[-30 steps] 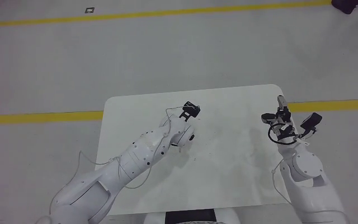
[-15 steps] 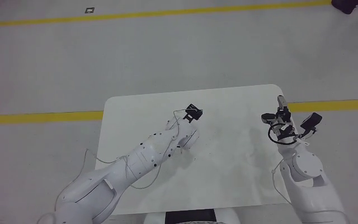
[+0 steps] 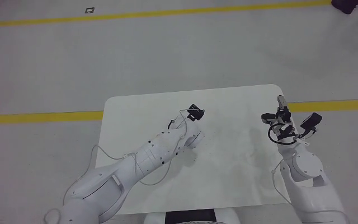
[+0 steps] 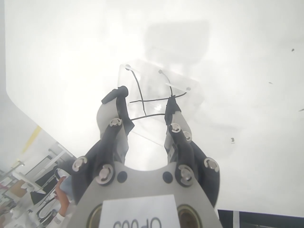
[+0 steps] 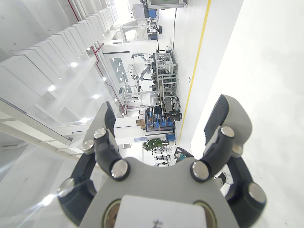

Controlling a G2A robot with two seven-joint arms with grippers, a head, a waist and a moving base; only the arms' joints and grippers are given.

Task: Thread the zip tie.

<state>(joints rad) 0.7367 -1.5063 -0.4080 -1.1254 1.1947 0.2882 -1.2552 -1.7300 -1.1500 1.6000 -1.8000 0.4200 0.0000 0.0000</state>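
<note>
Left hand (image 4: pixel 146 96) shifted right; clear box (image 4: pixel 152 72) holds black ties (image 4: pixel 154 99).

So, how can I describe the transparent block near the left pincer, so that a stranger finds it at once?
Start at the white table and find the left pincer above it. At its fingertips sits a see-through block. Unlike the tiny dark specks scattered on the table, it is clear, and thin black ties run from small holes in its top.

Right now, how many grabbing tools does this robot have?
2. The left tool hangs half open over a clear block near the middle of the table; the right tool is open by its right edge. None seems hidden.
</note>
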